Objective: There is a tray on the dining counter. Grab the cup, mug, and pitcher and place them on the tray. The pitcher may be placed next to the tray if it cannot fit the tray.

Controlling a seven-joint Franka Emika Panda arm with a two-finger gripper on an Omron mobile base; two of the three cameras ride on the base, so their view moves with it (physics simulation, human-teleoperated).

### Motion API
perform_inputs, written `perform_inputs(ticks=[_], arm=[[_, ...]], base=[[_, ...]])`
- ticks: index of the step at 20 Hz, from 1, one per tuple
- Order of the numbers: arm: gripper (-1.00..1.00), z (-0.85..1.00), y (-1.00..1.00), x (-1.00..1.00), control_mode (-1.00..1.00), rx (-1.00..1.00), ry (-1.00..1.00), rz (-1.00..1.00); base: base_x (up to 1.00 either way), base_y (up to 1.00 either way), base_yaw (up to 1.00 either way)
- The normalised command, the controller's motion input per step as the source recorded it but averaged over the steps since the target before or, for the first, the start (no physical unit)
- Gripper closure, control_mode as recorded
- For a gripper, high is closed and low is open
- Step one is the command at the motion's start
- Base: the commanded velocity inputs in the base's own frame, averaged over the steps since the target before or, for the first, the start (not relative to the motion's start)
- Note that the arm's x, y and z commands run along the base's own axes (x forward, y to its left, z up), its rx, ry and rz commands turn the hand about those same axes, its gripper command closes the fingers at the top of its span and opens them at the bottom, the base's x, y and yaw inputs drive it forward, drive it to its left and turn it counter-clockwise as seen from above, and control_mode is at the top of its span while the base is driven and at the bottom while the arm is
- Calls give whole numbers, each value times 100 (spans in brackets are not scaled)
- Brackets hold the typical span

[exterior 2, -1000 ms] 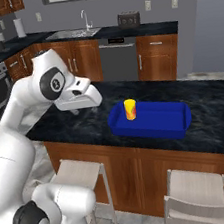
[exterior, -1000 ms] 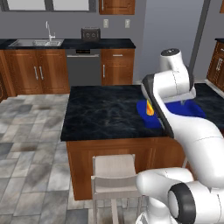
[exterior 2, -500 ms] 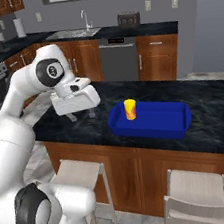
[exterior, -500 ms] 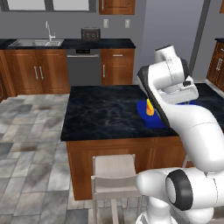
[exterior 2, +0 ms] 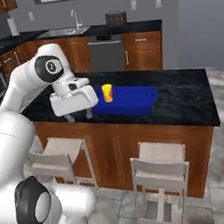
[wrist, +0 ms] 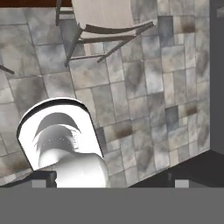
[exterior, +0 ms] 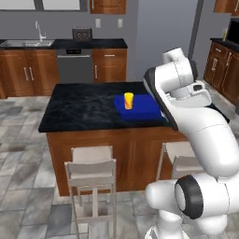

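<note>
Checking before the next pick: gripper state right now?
Gripper: open; it hangs over the floor, back from the counter, left of the tray. Nothing seen in it. Cup stands in the tray.

Grey stone-tile floor [exterior: 28, 154], pale stools [exterior 2: 158, 173], wood cabinets [exterior: 23, 72]

The yellow cup [exterior: 128, 100] stands upright at one end of the blue tray [exterior: 148, 112] on the black surface [exterior: 84, 107].

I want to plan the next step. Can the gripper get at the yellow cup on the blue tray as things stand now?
Probably yes. The cup stands upright at the near-left end of the tray, with nothing over it or beside it. The gripper hangs well back from that end, clear of the dining counter, pointing down at the floor.
</note>
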Motion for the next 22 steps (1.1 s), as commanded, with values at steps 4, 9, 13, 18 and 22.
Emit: perform_inputs(ticks=[4, 9, 13, 18, 22], arm=[[-100, 0, 0, 0, 100, 0, 0, 0], [-100, 0, 0, 0, 100, 0, 0, 0], [-100, 0, 0, 0, 100, 0, 0, 0], [-100, 0, 0, 0, 100, 0, 0, 0], [-100, 0, 0, 0, 100, 0, 0, 0]], base=[[-49, -100, -1], [9, -100, 0], [32, -100, 1], [53, -100, 1], [73, -100, 0]])
